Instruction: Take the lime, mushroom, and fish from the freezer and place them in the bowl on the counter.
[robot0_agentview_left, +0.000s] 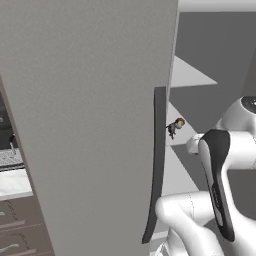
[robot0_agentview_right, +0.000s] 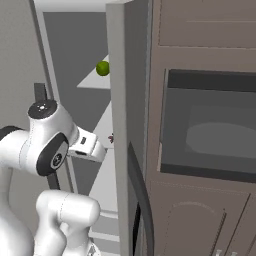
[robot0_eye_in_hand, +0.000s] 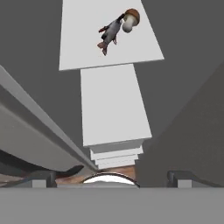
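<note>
Lying diagonal, fish (robot0_eye_in_hand: 109, 35) head touching mushroom (robot0_eye_in_hand: 131, 19) | shelf (robot0_eye_in_hand: 83, 43) | gripper (robot0_eye_in_hand: 112, 178) jaws spread wide, empty

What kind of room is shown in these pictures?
Most likely a kitchen, a rendered one. A tall grey freezer stands open, with a fish, a mushroom and a lime on its pale shelves. Beside it, brown cabinets hold what looks like a built-in oven.

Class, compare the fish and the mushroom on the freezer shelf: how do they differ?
The fish is long, slim and silver-grey with reddish fins; the mushroom is short and rounded, with a brown cap and a white stem. Both lie on one pale shelf, apparently touching.
</note>
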